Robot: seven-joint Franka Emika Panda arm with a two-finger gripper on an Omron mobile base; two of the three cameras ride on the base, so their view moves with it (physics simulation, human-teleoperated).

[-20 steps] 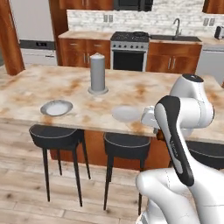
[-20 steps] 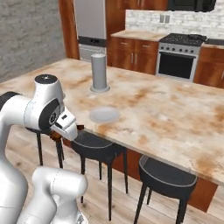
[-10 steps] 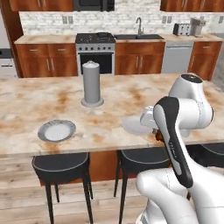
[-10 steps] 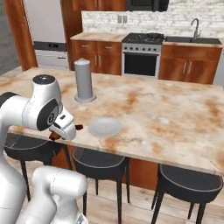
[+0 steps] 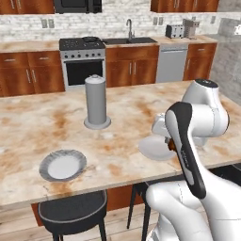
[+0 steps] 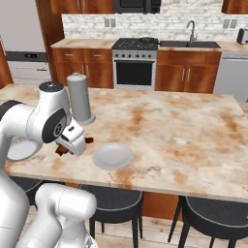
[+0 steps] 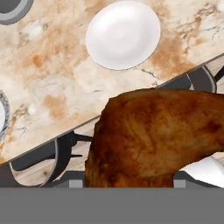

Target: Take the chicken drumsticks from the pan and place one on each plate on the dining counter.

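Mottled stone dining counter (image 5: 56, 122), round plates (image 7: 123, 34), glossy drumstick (image 7: 153, 135)

A glossy reddish-brown chicken drumstick (image 7: 153, 138) is held above the dining counter's (image 5: 127, 122) near edge. Two pale round plates (image 5: 62, 165) lie bare on the mottled beige slab, well apart; the second plate (image 6: 112, 155) lies near the drumstick.

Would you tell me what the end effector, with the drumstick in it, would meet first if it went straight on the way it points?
Probably the dining counter near its edge, just short of the empty plate. The end effector carries a drumstick, and depth is uncertain.
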